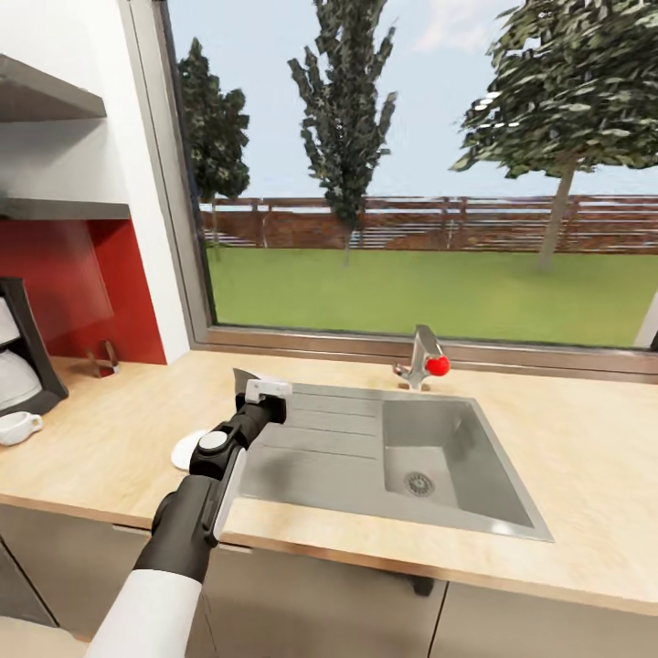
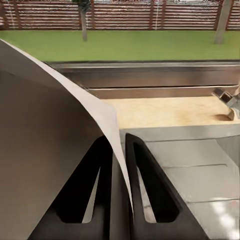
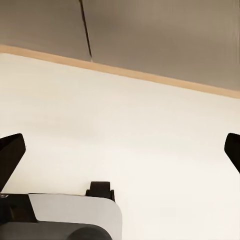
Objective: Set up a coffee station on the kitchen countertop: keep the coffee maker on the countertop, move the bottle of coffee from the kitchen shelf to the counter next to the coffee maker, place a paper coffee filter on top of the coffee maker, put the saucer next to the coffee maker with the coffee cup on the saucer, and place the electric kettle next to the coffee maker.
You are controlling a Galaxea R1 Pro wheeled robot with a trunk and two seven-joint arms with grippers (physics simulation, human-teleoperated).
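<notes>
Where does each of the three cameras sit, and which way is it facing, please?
Head view: up high, looking down over the countertop, sink and window; left arm reaching in.
Left wrist view: near the left gripper, facing the window; fingers pinch the paper filter.
Right wrist view: near the open right gripper, facing a pale surface.
Head and left wrist views share the sink and filter.

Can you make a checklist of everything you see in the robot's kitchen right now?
Surface: kitchen countertop, tan wood, grey sink set in it.
Job's things: coffee maker at far left edge; coffee cup in front of it; saucer partly behind the arm; paper coffee filter pinched in left gripper.
Clutter: small metal piece by the red wall.
Grippers: left shut on filter; right gripper open.
Cables: nothing seen.
Surroundings: window, lawn, trees, fence.
</notes>
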